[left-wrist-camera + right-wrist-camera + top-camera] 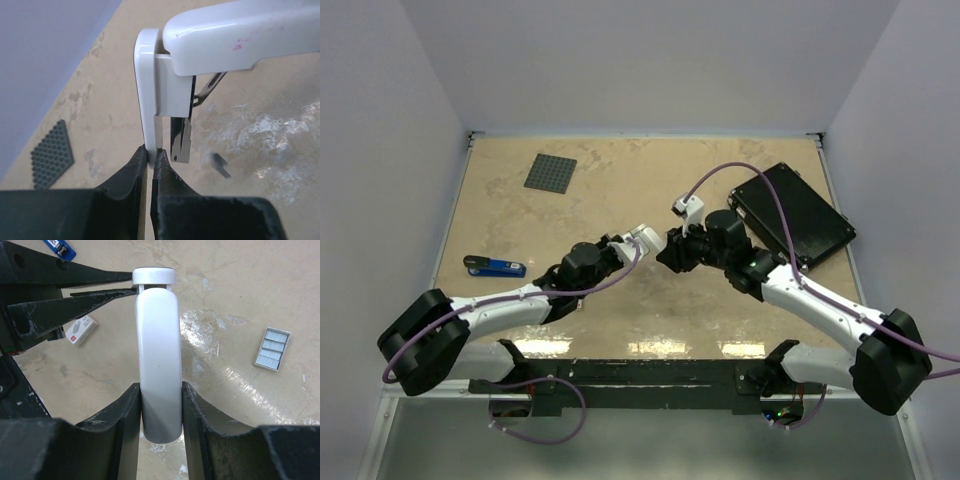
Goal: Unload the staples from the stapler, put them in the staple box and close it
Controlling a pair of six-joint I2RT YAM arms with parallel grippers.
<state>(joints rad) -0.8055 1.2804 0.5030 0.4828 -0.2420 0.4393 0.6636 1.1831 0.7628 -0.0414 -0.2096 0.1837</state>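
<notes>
A white stapler [645, 237] hangs above the table's middle, held by both arms. My right gripper [160, 385] is shut on its rounded white body [159, 350]. My left gripper [151, 149] is shut on the thin white base plate [147, 100], swung away from the top arm [225, 35]. A silvery metal rail [181, 140] hangs between the two parts. In the top view the two grippers [625, 245] [670, 245] meet tip to tip. A grey block of staples [272, 347] lies on the table to the right. A small dark bit [219, 165] beside the rail is too blurred to name.
A slim blue and black tool [495, 266] lies at the table's left. A flat black box [790, 215] sits at the back right and a dark grey studded pad [550, 172] at the back left. A small white box with red marks [80, 332] lies under the grippers.
</notes>
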